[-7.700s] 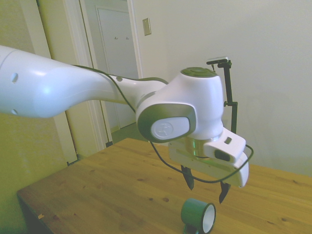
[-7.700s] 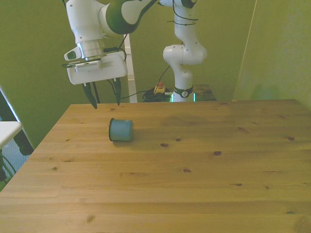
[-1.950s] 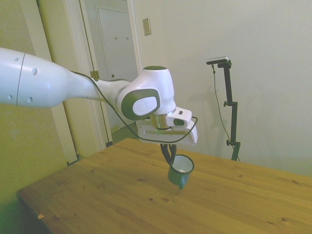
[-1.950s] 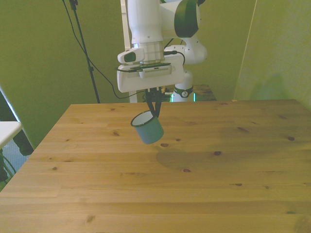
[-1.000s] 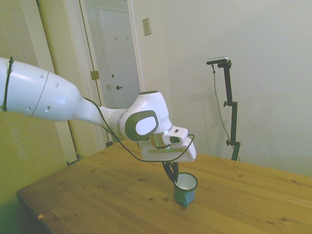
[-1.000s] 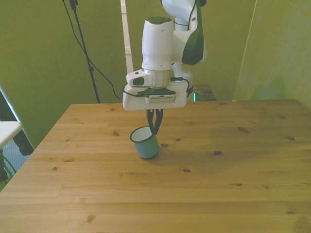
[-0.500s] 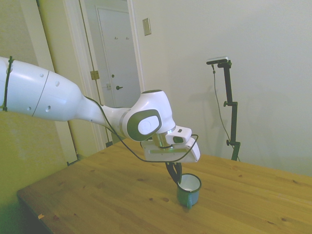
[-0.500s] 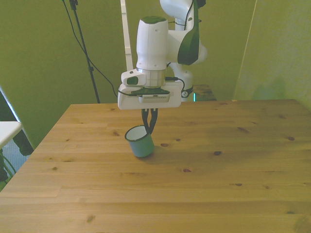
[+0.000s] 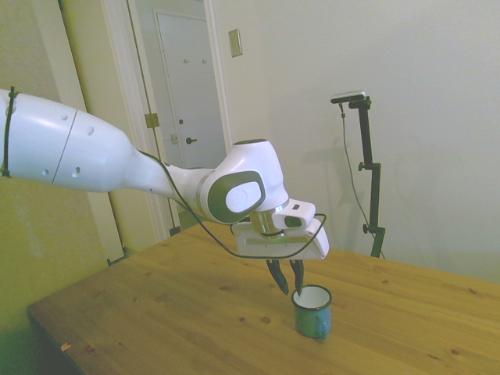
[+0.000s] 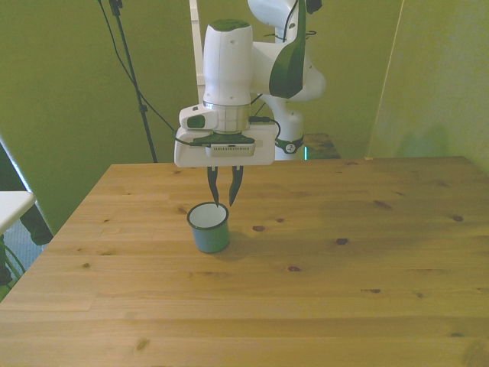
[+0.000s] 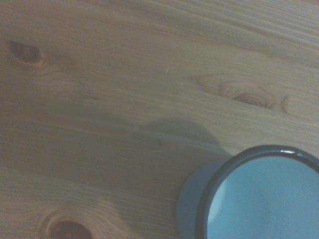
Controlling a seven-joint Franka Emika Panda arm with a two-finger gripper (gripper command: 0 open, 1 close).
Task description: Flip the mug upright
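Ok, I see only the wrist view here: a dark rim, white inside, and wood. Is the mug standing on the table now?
Observer: Yes. In the side view the mug stands upright on the table, opening up.
Operator: Does the gripper hold it?
Observer: No. In the front view the gripper is open, its fingers apart just above the mug's far rim and not clamped on it.
Operator: Where on the table is the mug?
Observer: In the front view it sits toward the front view's left, nearer the table's far edge than the near one.
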